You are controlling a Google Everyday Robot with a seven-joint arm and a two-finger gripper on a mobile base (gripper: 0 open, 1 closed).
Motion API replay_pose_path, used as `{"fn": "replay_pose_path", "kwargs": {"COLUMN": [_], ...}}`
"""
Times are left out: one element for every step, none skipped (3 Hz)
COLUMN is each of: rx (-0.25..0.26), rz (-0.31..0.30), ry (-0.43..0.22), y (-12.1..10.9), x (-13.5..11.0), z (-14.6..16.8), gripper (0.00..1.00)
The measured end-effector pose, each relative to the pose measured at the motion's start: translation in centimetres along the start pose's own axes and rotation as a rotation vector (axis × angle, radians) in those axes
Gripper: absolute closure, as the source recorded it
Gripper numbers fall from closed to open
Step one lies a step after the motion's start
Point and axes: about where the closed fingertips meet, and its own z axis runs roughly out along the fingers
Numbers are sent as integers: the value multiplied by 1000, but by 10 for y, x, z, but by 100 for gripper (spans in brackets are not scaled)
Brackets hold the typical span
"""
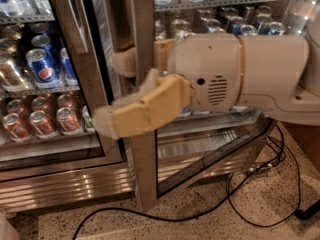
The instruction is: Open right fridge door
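Right fridge door (143,174) stands ajar, its steel frame between the spread fingers of the tool (110,93).

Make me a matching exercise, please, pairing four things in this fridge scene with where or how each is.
1 right fridge door
2 gripper
3 Pepsi cans
4 black cable

A on the speckled floor
B behind the left glass door
C ajar
D at the right door's steel edge

Pairs: 1-C, 2-D, 3-B, 4-A.

Gripper (114,91) straddles right fridge door (144,176) edge; twin door (75,31) to L; cable (150,219) on floor
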Motion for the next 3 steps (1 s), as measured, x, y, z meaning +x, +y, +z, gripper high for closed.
{"fn": "replay_pose_path", "kwargs": {"rx": [0, 10, 10], "rz": [0, -3, -3], "ry": [0, 9, 9], "y": [1, 6, 6], "x": [4, 4, 6], "z": [0, -4, -4], "gripper": [0, 0, 0]}}
